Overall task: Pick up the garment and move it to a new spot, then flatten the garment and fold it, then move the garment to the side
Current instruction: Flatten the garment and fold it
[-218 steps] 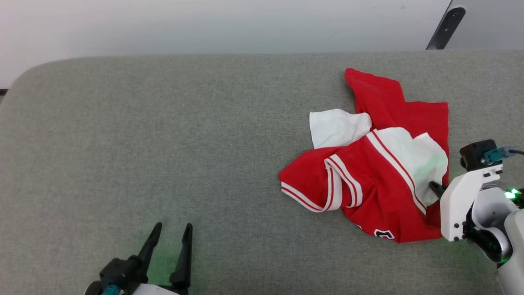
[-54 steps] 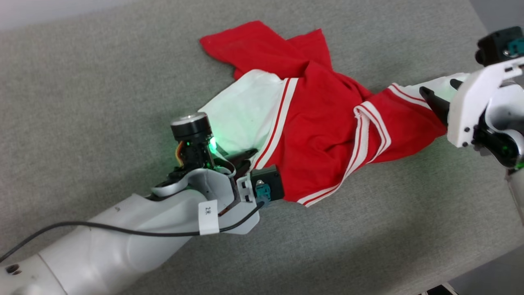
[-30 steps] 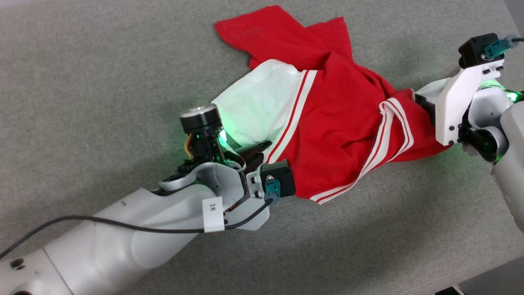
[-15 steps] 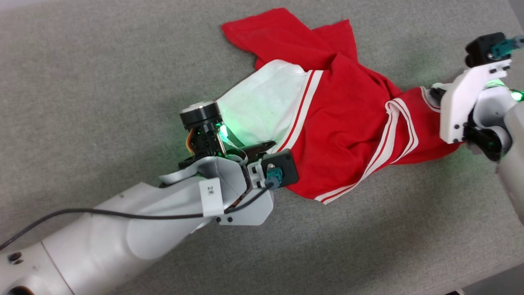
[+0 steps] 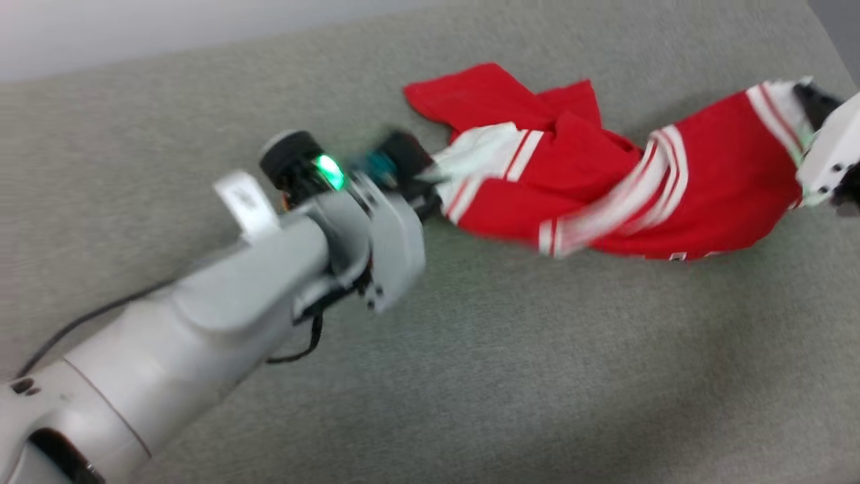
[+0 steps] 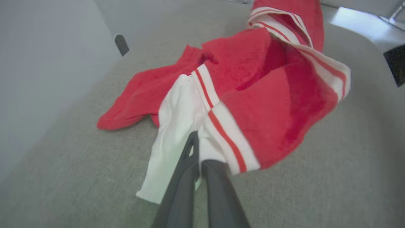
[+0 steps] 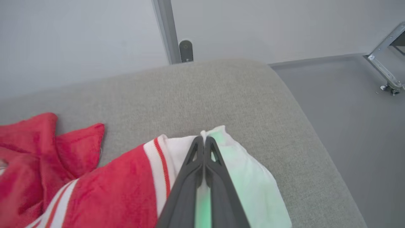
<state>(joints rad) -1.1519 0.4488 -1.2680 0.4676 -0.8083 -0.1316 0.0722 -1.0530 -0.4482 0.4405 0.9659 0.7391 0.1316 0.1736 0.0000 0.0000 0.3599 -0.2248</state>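
Note:
The garment is a red shirt with white panels and striped trim, stretched in a sagging band above the grey cushion. My left gripper is shut on its white left end, whose cloth is pinched between the dark fingers in the left wrist view. At the head view's right edge my right gripper is shut on the other white end. In the right wrist view the closed gripper clamps white cloth of the garment. One red flap trails on the cushion behind.
The grey cushioned surface spreads wide in front of and left of the shirt. Its rounded right corner drops to a grey floor. A pale wall runs along the back, with a dark bracket and a metal frame nearby.
The right gripper has shut on the white end. Both grippers have risen and pulled apart, lifting and stretching the shirt off the cushion. The head camera has shifted too.

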